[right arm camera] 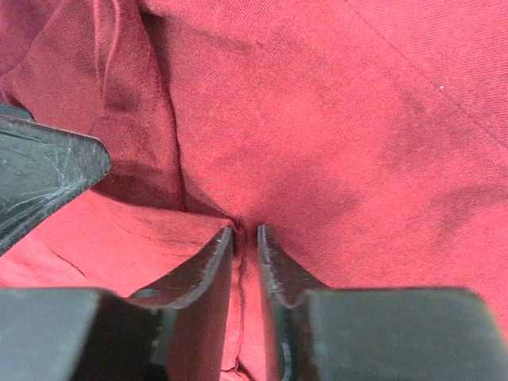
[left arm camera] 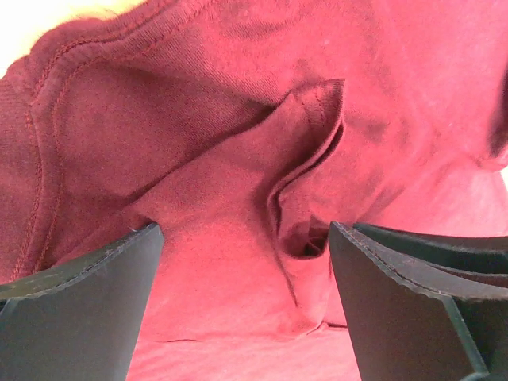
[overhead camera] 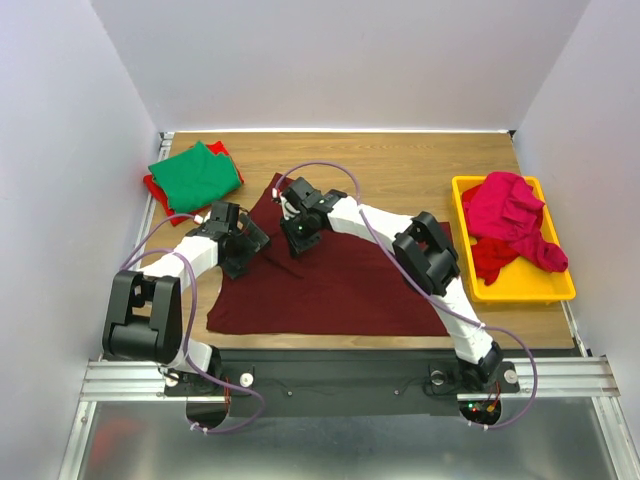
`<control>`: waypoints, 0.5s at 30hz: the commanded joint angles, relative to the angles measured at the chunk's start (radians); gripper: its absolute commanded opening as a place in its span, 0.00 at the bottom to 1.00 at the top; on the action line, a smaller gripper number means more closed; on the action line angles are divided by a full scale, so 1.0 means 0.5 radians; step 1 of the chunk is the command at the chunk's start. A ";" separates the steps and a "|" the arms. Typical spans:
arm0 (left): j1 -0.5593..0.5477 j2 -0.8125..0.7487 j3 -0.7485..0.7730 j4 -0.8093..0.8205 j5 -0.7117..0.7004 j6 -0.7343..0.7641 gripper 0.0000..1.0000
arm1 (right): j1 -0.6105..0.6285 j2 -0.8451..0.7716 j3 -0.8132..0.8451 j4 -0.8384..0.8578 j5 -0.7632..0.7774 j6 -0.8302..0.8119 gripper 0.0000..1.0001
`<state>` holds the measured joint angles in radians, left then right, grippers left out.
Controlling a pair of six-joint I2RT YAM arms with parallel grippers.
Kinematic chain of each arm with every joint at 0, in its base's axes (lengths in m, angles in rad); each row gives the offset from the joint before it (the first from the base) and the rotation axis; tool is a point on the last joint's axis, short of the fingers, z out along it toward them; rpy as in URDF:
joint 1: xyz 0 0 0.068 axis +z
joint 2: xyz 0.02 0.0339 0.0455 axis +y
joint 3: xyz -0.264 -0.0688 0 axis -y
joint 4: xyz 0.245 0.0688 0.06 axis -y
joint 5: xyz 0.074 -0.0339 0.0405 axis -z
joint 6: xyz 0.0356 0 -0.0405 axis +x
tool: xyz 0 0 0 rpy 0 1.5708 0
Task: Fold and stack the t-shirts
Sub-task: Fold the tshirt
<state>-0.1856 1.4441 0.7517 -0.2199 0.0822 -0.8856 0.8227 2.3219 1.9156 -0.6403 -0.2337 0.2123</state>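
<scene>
A dark maroon t-shirt (overhead camera: 330,285) lies spread on the table in the middle. My left gripper (overhead camera: 243,252) is low over its left edge, jaws wide open around a rumpled fold of maroon cloth (left arm camera: 302,198). My right gripper (overhead camera: 300,236) is near the shirt's top and shut on a pinched fold of maroon cloth (right arm camera: 246,262). A folded green t-shirt (overhead camera: 195,175) lies on a red one (overhead camera: 155,187) at the back left. Bright pink (overhead camera: 505,205) and red (overhead camera: 495,258) t-shirts lie crumpled in the yellow tray (overhead camera: 545,285).
The yellow tray stands at the right edge of the wooden table (overhead camera: 420,165). The green and red stack sits at the table's back left corner. White walls close in the back and both sides.
</scene>
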 commanded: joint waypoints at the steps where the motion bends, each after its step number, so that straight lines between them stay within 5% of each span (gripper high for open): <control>1: 0.003 0.063 -0.022 0.044 -0.072 -0.036 0.99 | 0.039 -0.039 -0.036 0.072 0.053 -0.029 0.19; 5: 0.003 0.118 -0.046 0.056 -0.069 -0.021 0.99 | 0.042 -0.082 -0.027 0.072 0.087 -0.004 0.10; 15: 0.012 0.161 -0.117 0.053 -0.051 -0.005 0.98 | 0.042 -0.198 -0.064 0.069 0.323 0.023 0.13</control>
<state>-0.1856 1.4727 0.7521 -0.1528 0.0830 -0.8989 0.8330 2.2993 1.8999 -0.6346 -0.1368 0.2161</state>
